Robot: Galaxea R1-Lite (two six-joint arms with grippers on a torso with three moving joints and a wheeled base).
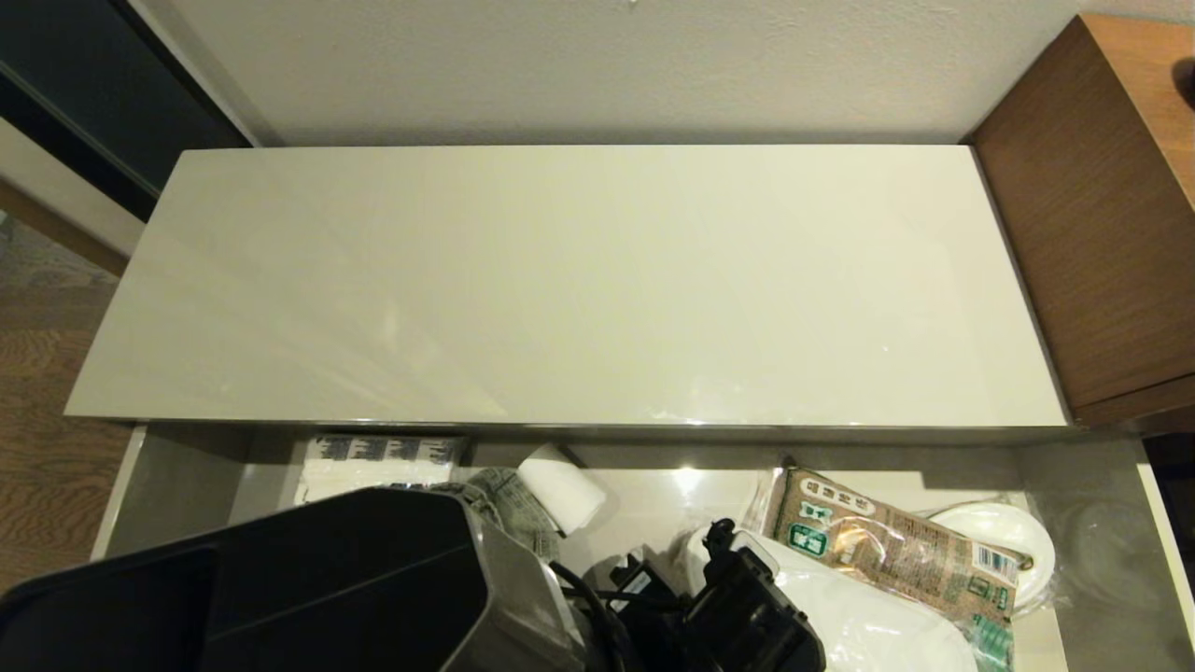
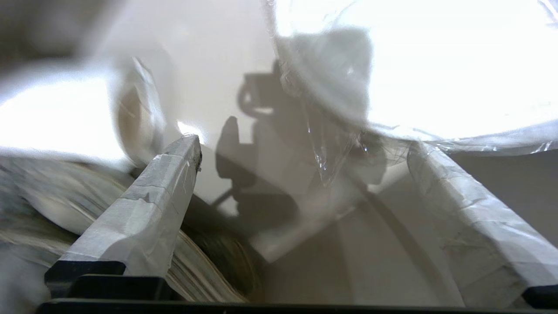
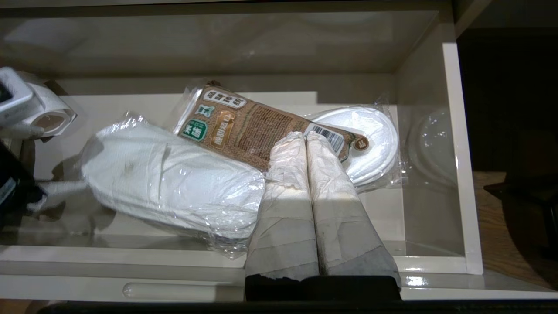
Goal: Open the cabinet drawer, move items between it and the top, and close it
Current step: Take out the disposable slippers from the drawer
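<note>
The cabinet drawer stands pulled out beneath the top, whose glossy slab carries nothing, so by my reading the step in hand is lifting an item up onto it; at the drawer's left end a white folded stack with a dark printed band lies against the back wall, and just beside it some grey-green printed material is bunched, half hidden under the robot's own dark housing; the white paper roll leans next to the printed material toward the back wall; the left gripper is down inside the drawer with its taped fingers spread wide and nothing between them, one finger next to the printed material's folds and the other at the crinkled wrap of the nearer slipper, probably lined up for a pinch, though which item it is meant for I cannot tell; the brown printed packet lies slantwise over the farther slipper toward the drawer's right end, so it would likely have to be shifted or would slide off when that slipper is lifted; the right gripper hovers over the drawer's front edge, fingers pressed together on nothing, seemingly parked.
</note>
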